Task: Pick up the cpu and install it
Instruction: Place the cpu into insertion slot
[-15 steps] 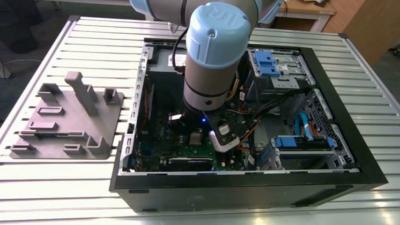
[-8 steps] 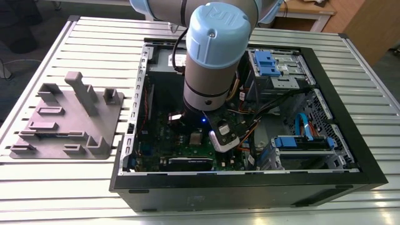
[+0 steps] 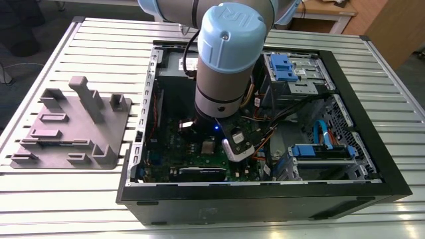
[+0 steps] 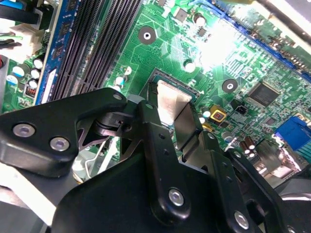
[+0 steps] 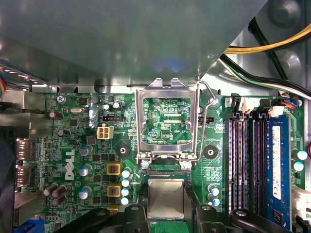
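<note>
Inside an open computer case (image 3: 371, 124) lying on a slatted surface (image 3: 99, 50), the arm (image 3: 229, 59) plunges almost straight down, its wrist sunk below the case's rim and the tool (image 5: 166, 206) aimed at the green motherboard (image 5: 82, 145). In both wrist views we see the cpu (image 5: 166, 198) squarely over the dark socket (image 5: 165, 173), level with the board and at or just above its seat; which of the two we cannot tell. The hinged metal socket frame (image 5: 167, 83) stands thrown back just beyond it, leaving the way in clear. In the second wrist view the tool's black fingers (image 4: 150, 145) press against two opposite edges of the chip, so we read the tool as clenched on the cpu.

We judge the chip light, stiff and thin, with a smooth metal lid that offers little friction, and a delicate underside. The outer edges are the sound place to hold it, as here, kept flat and never forced.

A grey moulded holder (image 3: 73, 124) sits on the surface beside the case.
</note>
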Robot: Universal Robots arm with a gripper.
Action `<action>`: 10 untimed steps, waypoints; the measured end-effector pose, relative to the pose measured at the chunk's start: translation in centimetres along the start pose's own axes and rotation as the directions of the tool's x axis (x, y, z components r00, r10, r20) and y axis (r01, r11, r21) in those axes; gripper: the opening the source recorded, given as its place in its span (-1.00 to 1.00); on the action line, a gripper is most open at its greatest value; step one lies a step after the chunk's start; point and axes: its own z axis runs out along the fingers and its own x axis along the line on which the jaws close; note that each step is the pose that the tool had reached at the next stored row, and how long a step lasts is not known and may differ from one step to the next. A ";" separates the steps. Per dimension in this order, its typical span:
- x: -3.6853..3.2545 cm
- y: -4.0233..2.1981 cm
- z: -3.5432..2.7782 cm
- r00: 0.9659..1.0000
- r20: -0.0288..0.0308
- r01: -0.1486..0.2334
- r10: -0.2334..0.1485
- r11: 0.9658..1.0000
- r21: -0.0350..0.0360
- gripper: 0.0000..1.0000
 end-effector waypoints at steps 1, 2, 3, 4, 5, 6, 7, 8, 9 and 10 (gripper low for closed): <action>0.00 0.00 0.01 1.000 0.000 0.000 0.000 1.000 0.000 -0.22; 0.00 0.00 0.01 1.000 0.000 0.000 0.000 1.000 0.000 -0.22; 0.00 0.00 0.02 1.000 0.000 0.000 0.000 1.000 0.000 -0.22; 0.00 0.00 0.04 1.000 0.000 0.000 0.000 1.000 0.000 -0.22; 0.00 0.00 0.05 1.000 0.000 0.000 0.000 1.000 0.000 -0.22; 0.00 0.00 0.05 1.000 0.000 0.000 0.000 1.000 0.000 -0.22; 0.00 0.00 0.05 1.000 0.000 0.000 0.000 1.000 0.000 -0.22; 0.00 0.00 0.05 1.000 0.000 0.000 0.000 1.000 0.000 -0.22; 0.00 0.00 0.06 1.000 0.000 0.000 0.000 1.000 0.000 -0.22; 0.00 0.00 0.06 1.000 0.000 0.000 0.000 1.000 0.000 -0.22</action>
